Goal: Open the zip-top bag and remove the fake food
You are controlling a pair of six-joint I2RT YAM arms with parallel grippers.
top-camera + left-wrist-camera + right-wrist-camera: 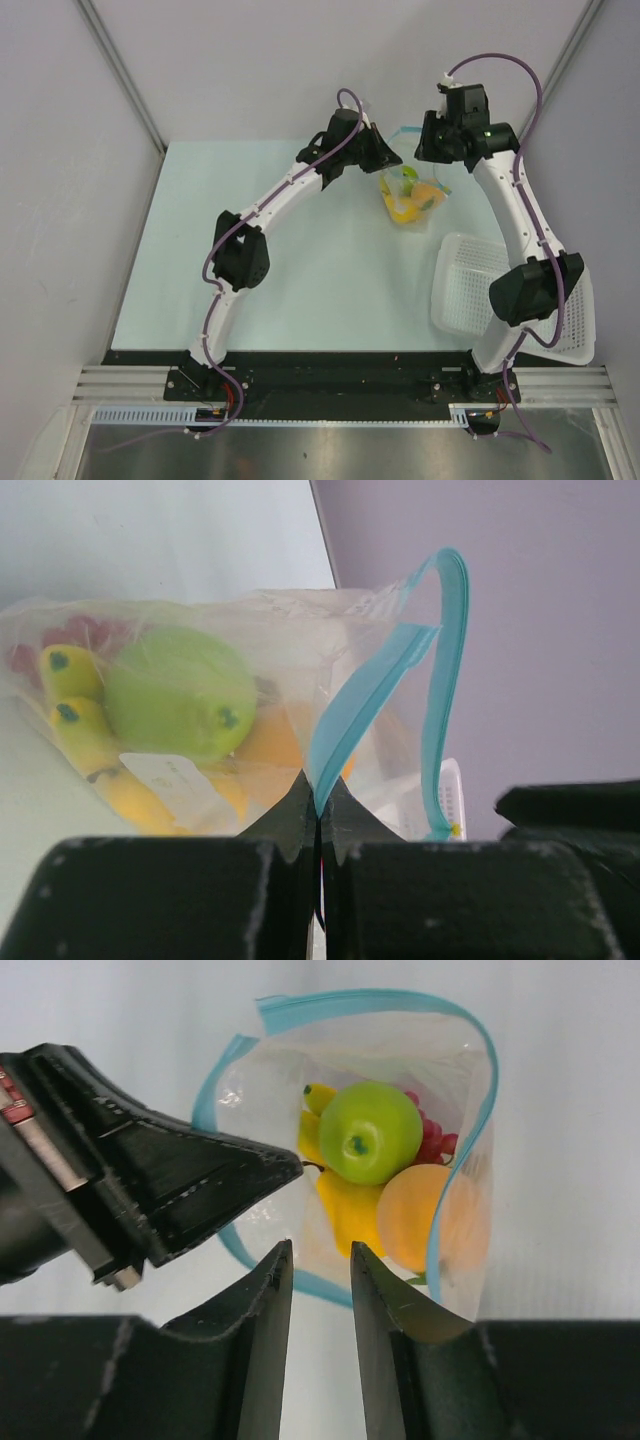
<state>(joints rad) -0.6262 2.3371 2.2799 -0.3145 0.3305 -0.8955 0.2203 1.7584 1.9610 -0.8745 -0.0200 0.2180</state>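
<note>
The zip-top bag (411,196) lies at the far middle of the table, and its blue-teal zip strip (330,1002) stands open in a wide loop. Inside it I see a green apple (370,1130), an orange (432,1215), yellow fruit (345,1210) and a red berry cluster (436,1142). My left gripper (320,805) is shut on one side of the zip strip (350,705) and holds it up. In the top view the left gripper (388,163) is at the bag's left. My right gripper (320,1260) is open just before the near rim of the bag's mouth and holds nothing.
A white perforated basket (475,285) stands at the right, partly under the right arm, and shows in the left wrist view (450,790). The left gripper's finger (200,1185) reaches across the right wrist view. Grey walls close in the table at back and sides.
</note>
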